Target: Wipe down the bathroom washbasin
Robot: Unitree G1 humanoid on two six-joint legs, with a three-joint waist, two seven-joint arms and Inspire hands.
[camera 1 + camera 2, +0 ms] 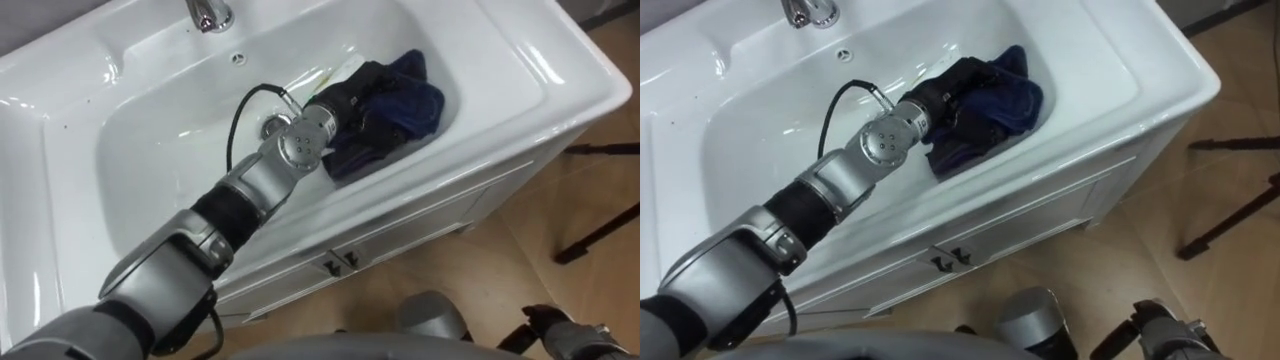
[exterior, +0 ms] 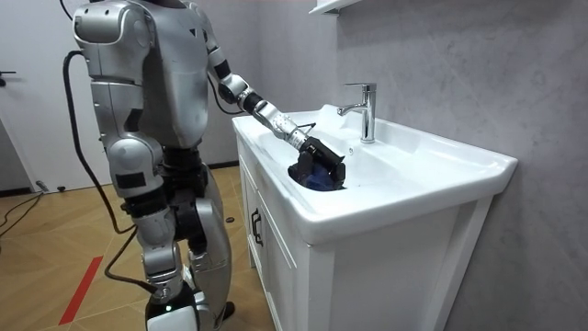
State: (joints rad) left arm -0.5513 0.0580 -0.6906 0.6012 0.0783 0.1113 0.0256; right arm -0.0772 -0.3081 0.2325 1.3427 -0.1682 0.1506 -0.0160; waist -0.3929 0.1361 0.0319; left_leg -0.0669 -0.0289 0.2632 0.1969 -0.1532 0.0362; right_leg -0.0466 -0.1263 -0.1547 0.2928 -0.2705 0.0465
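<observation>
The left robot hand [image 1: 348,100] is resting on the crumpled dark blue cloth [image 1: 415,102] by the white ceramic basin's [image 1: 150,150] right edge; I cannot tell its grip. The cloth is looking soft, light and limp, so bunching its middle seems best.

White basin [image 1: 1110,60], glossy, seen from above. Faucet base [image 1: 805,12] at the top edge; small overflow hole [image 1: 845,55] just below it. Dark blue cloth [image 1: 1005,105], bunched, lying in the bowl's right part. Left hand [image 1: 945,98], dark, resting on the cloth, arm entering from lower left. White cabinet front [image 1: 1040,225] beneath, with dark handles [image 1: 950,260]. Wooden floor [image 1: 1120,270]. Black stand legs [image 1: 1230,225] at right. Right hand [image 1: 1165,335] at bottom edge.
</observation>
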